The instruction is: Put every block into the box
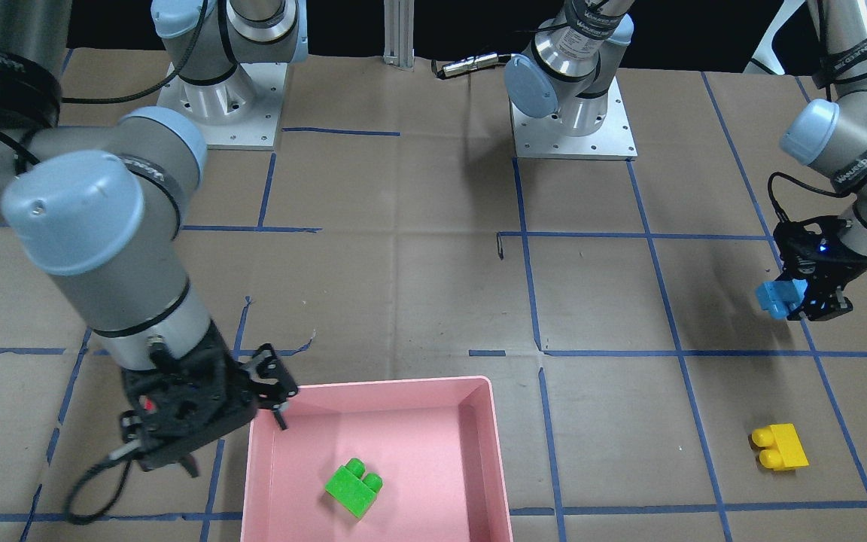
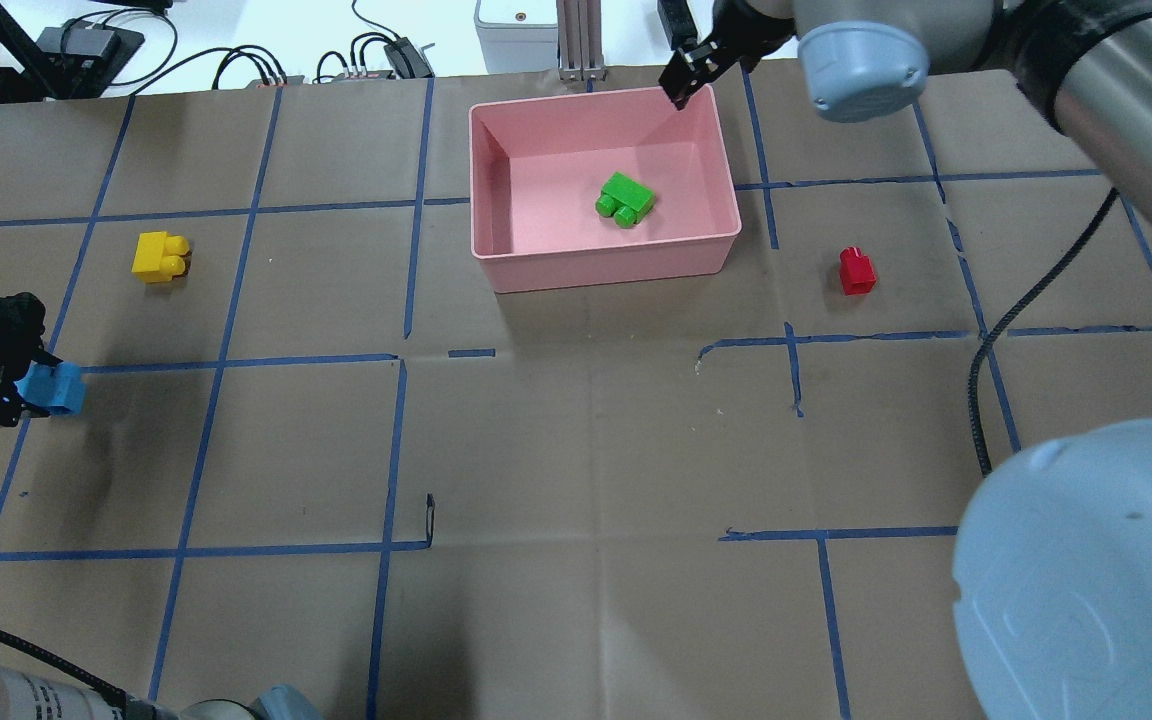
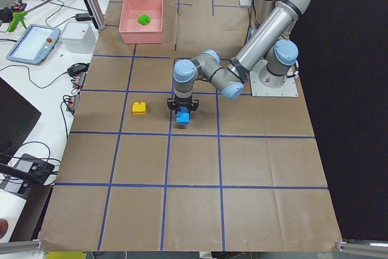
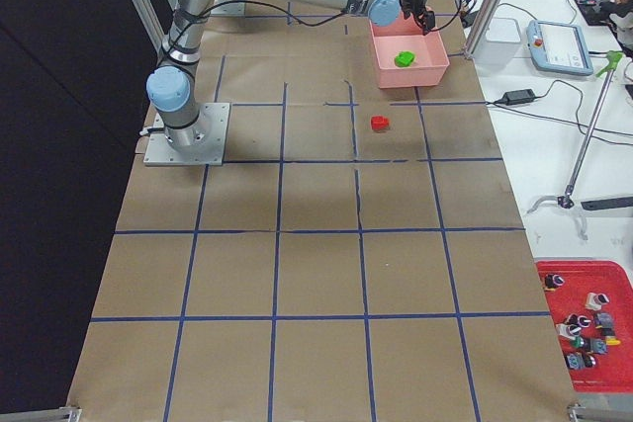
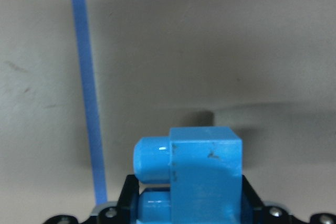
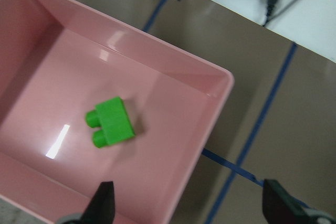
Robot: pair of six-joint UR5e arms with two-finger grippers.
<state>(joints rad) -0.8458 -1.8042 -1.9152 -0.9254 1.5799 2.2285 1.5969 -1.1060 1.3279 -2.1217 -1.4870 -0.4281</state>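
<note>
The pink box (image 2: 606,265) stands at the table's far middle, and the green brick (image 2: 626,198) lies inside it. My right gripper (image 2: 688,75) is open and empty above the box's far right corner. In the right wrist view the green brick (image 6: 111,123) shows below it in the box (image 6: 157,51). My left gripper (image 2: 21,385) is shut on the blue brick (image 2: 56,388) just above the table at the left edge; the brick shows low in the left wrist view (image 5: 205,171). The yellow brick (image 2: 160,256) lies on the table beyond it. The red brick (image 2: 857,271) lies right of the box.
Blue tape lines grid the brown table. The two arm bases (image 1: 223,105) (image 1: 573,120) stand at the robot's side. An aluminium post (image 2: 576,40) rises just behind the box. Cables and devices lie on the white desk beyond the table.
</note>
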